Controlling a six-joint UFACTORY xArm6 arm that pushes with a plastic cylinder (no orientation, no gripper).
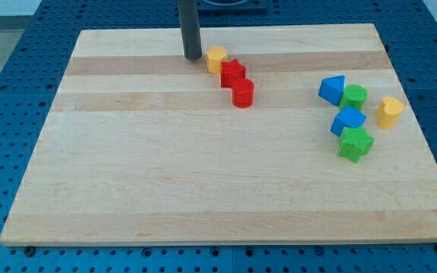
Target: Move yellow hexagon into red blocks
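The yellow hexagon (216, 58) sits near the view's top, left of centre, touching the upper-left side of the red star block (233, 73). A red cylinder-like block (243, 93) touches the star on its lower right, so the three form a diagonal chain. My tip (193, 57) rests on the board just left of the yellow hexagon, a small gap apart from it.
A cluster stands at the view's right: a blue triangle block (331, 89), a green round block (353, 97), a blue block (347, 120), a green star (355, 143) and a yellow block (389, 111). The wooden board (165, 174) lies on a blue perforated table.
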